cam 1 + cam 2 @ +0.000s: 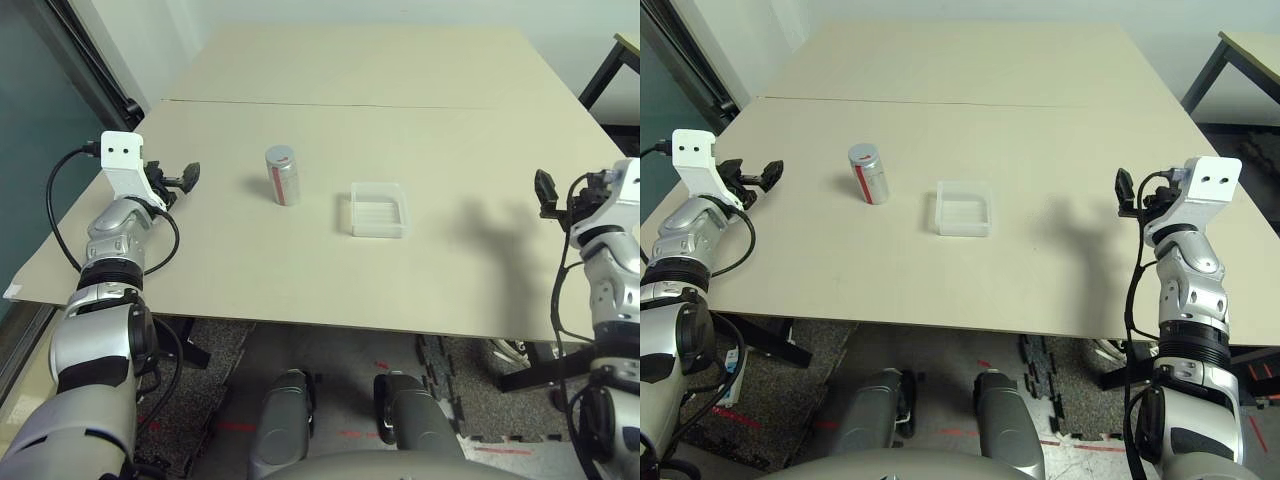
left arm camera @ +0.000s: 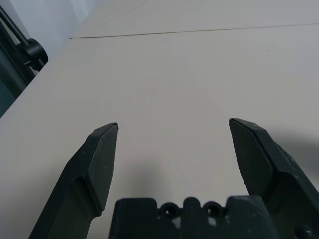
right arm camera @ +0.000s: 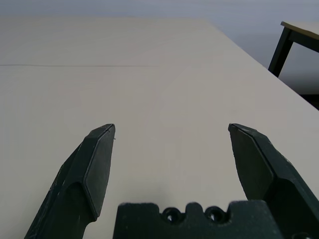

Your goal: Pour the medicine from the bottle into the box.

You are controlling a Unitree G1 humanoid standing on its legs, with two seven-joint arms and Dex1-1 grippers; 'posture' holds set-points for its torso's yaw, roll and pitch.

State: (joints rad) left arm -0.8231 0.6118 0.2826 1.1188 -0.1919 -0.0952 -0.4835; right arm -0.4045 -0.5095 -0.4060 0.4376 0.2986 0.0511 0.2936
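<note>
The silver-grey bottle (image 1: 282, 174) with a red stripe stands upright near the middle of the table. To its right lies the shallow clear plastic box (image 1: 378, 210), a short gap between them. The medicine is hidden from view. My left gripper (image 1: 184, 178) hovers at the table's left side, well left of the bottle, open with nothing between its fingers (image 2: 99, 159). My right gripper (image 1: 1124, 190) is at the table's right side, far right of the box, also open and empty, fingers (image 3: 94, 159) spread wide over bare table.
The beige table (image 1: 300, 280) has a seam line (image 1: 330, 103) running across behind the bottle. A dark table leg (image 3: 279, 47) of another table stands off the far right. A dark frame (image 1: 95, 60) runs along the left edge.
</note>
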